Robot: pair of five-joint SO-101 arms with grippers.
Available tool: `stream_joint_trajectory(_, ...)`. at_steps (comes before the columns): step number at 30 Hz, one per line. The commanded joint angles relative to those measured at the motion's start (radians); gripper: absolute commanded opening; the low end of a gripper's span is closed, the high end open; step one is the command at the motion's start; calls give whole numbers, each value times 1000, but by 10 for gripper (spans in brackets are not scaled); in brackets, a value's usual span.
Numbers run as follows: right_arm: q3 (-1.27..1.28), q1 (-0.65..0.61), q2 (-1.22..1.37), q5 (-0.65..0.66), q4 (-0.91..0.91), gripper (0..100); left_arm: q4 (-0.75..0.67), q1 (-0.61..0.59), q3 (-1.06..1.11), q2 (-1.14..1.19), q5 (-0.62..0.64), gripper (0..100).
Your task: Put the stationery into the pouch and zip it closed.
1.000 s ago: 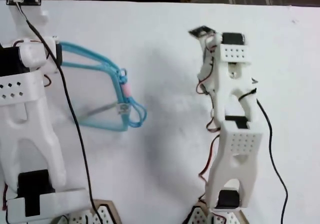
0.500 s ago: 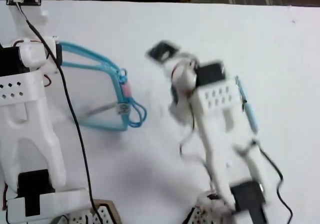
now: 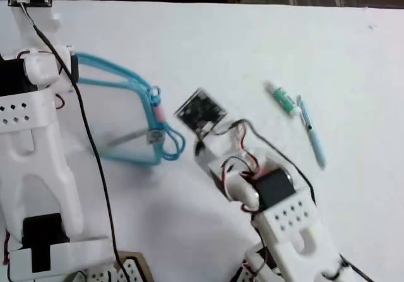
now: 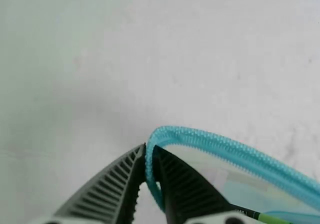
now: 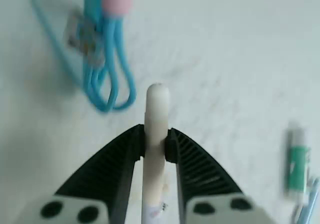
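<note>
Across the table (image 3: pixel 189 36), right gripper (image 5: pixel 155 134) with white stick (image 5: pixel 156 103) swung toward pouch (image 3: pixel 117 111).

Pouch (image 3: pixel 117 115) on table (image 3: pixel 252 36) left, pen (image 3: pixel 312 132) far right

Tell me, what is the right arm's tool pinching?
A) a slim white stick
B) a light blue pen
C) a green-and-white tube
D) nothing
A: the right tool is shut on the slim white stick, while the green-and-white tube and light blue pen lie loose on the white table.

White perforated shells (image 3: pixel 25 124); black servos (image 3: pixel 274 187); red, black cables (image 3: pixel 93 144); ribbed black pincer fingers (image 5: pixel 112 169)
</note>
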Motion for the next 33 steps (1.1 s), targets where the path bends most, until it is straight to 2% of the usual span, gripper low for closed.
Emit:
stream_joint_trajectory(1, -15, 1, -87, -150, -251, 17, 37, -2, 17, 110, 3, 22)
stream_joint_trajectory(11, -318, -18, -110, -497, -567, 17, 37, 2, 17, 110, 6, 22)
stream_joint_trajectory(15, -529, -82, -22, -508, -588, 17, 35, 4, 17, 113, 6, 22)
stream_joint_trajectory(21, -809, -194, 242, -509, -559, 17, 35, 4, 17, 113, 6, 22)
stream_joint_trajectory(26, -882, -245, 447, -503, -570, 17, 35, 4, 17, 111, 6, 22)
stream_joint_trajectory(33, -878, -225, 634, -502, -599, 17, 35, -2, 17, 110, 6, 22)
